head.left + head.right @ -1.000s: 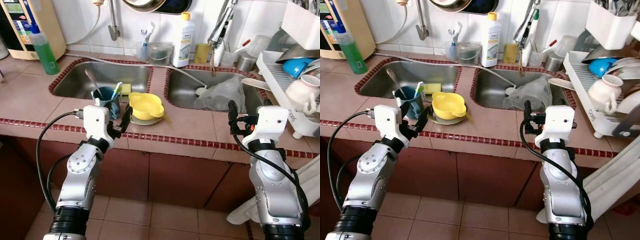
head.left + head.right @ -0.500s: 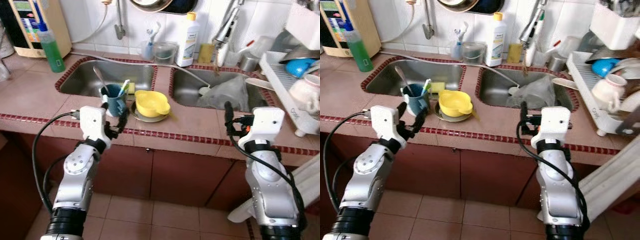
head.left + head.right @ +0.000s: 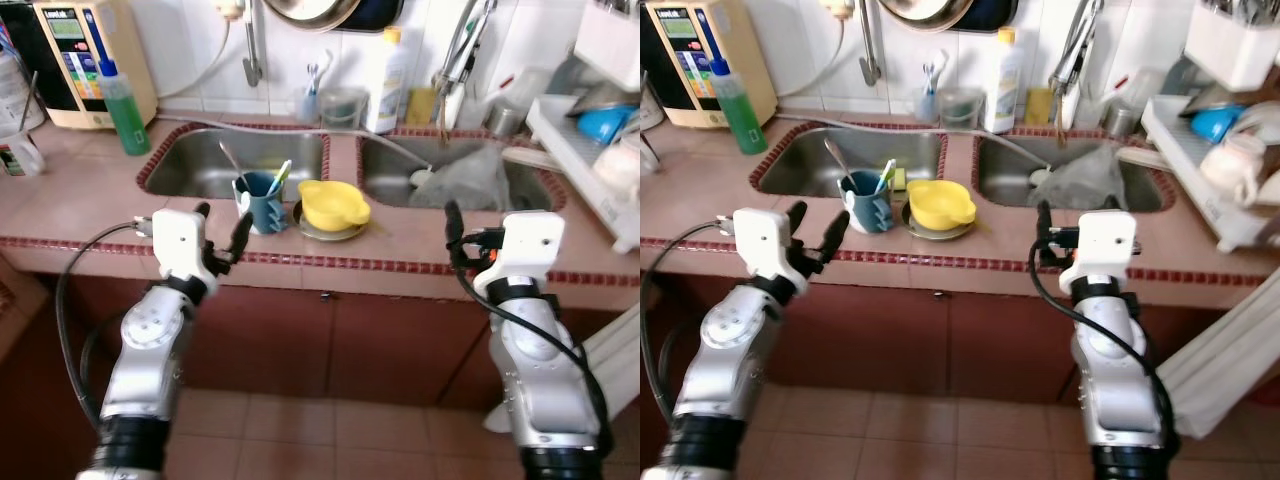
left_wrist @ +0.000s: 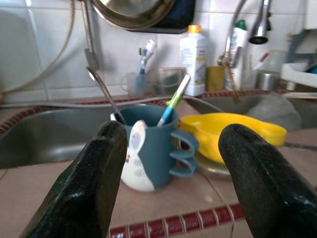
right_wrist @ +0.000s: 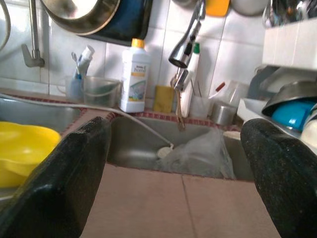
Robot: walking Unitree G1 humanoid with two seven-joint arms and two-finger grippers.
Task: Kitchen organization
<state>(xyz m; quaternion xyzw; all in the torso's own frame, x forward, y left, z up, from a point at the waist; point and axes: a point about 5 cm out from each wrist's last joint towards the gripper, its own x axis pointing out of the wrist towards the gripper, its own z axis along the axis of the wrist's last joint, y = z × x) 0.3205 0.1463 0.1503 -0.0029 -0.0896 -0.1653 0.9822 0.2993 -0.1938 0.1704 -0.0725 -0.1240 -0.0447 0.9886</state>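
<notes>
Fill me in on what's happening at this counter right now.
The robot stands at a tiled kitchen counter with two sinks and holds nothing. Its left gripper hangs open at the counter's front edge, facing a blue mug that holds a spoon and a toothbrush. A yellow bowl sits on a plate beside the mug. The right gripper, also open, hangs at the front edge before the right sink, where a clear plastic bag lies.
</notes>
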